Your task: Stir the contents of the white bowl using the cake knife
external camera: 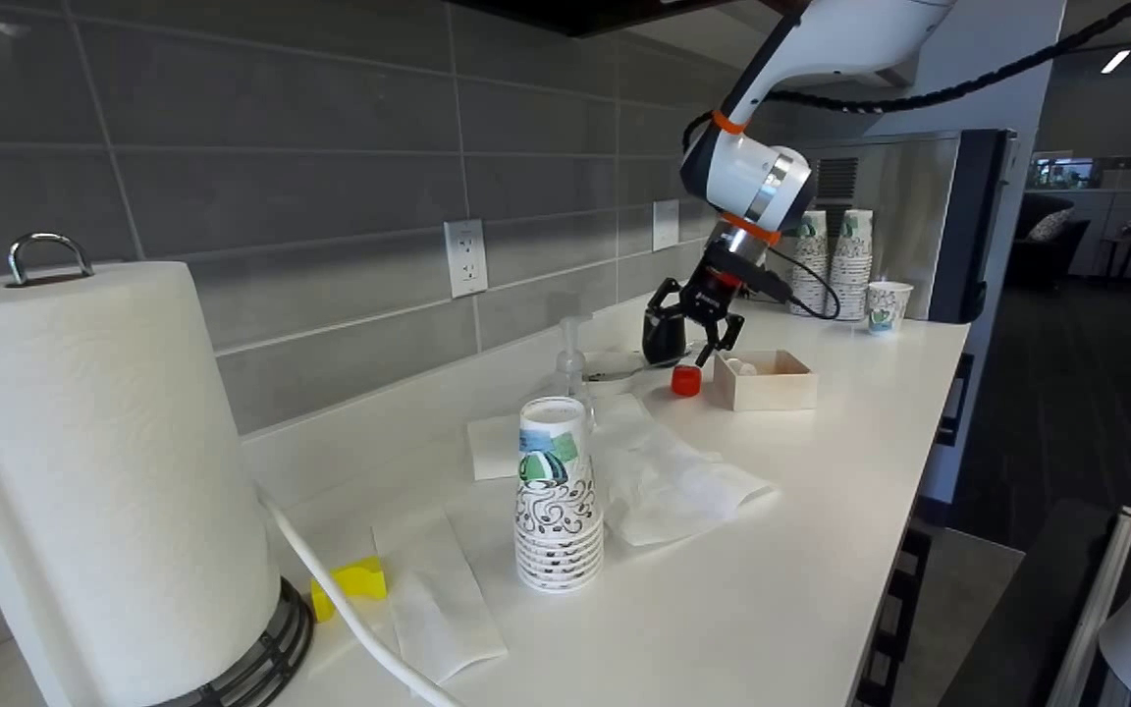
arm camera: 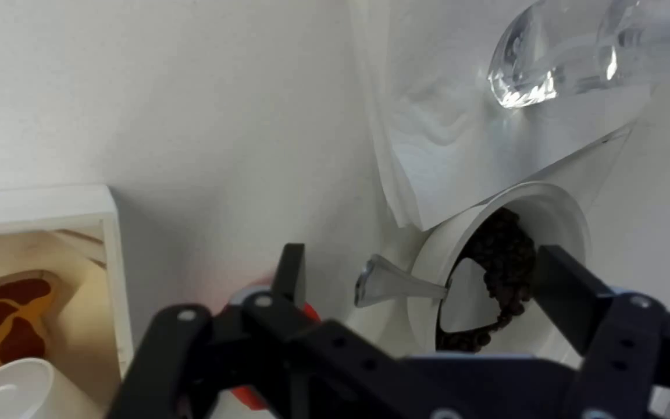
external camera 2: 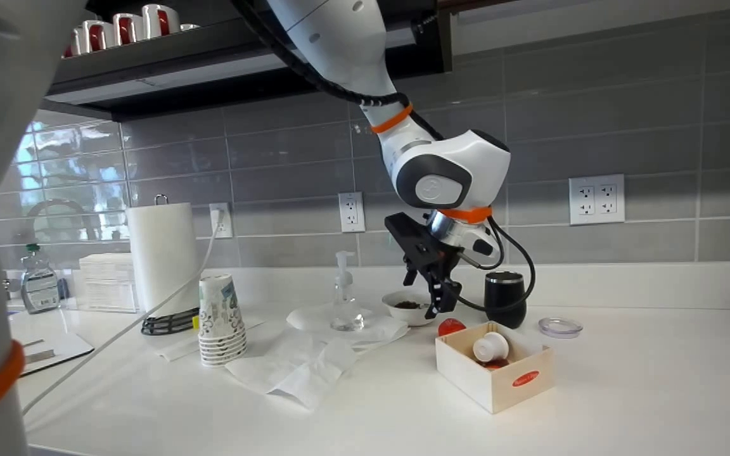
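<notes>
The white bowl (arm camera: pixel 565 218) holds dark bean-like pieces in the wrist view. It also shows in both exterior views (external camera 2: pixel 409 318) (external camera: pixel 613 374). The cake knife lies with its wide silver blade in the bowl on the dark pieces. Its handle sticks out over the rim, toward the red object. In an exterior view the knife's handle (external camera: pixel 662 364) shows below the gripper. My gripper (arm camera: pixel 427 278) is open and empty. Its fingers appear on either side of the knife, apart from it. It is above the bowl's side in both exterior views (external camera 2: pixel 420 296) (external camera: pixel 680 329).
A red object (external camera 2: pixel 450 327) and a wooden box (external camera 2: pixel 466 373) stand beside the bowl. A black cup (external camera 2: pixel 504 296) stands behind. A clear pump bottle (external camera 2: pixel 347 310) and paper towels (external camera 2: pixel 308 370) are on the bowl's other side. Stacked paper cups (external camera: pixel 558 491) stand farther off.
</notes>
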Action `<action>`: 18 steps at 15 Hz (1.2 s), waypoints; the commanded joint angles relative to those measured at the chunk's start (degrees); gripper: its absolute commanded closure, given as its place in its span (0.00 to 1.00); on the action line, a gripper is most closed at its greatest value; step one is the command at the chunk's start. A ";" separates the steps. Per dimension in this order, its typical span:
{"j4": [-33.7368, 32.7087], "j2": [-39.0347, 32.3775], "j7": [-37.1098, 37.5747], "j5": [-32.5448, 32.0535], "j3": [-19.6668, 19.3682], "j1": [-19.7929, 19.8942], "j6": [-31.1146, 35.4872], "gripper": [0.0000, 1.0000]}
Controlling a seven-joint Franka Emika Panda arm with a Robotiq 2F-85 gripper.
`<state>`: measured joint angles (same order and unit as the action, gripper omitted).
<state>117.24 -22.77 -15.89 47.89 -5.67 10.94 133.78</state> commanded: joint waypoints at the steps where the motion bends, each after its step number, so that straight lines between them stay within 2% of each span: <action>1: -2.90 -2.60 -0.80 1.44 1.59 1.54 -0.43 0.00; 2: -3.10 -2.89 -0.78 1.50 1.79 1.75 -0.44 0.25; 3: -3.29 -3.13 -0.89 1.50 1.96 1.95 -0.35 0.26; 12: -3.21 -3.59 -1.49 2.31 2.48 3.31 0.21 0.96; 13: -3.18 -3.45 -1.77 2.73 2.54 3.47 0.12 0.99; 18: -2.23 -1.28 -3.49 4.49 2.52 3.44 0.33 0.99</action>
<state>114.51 -25.36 -17.68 50.56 -3.65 13.68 133.77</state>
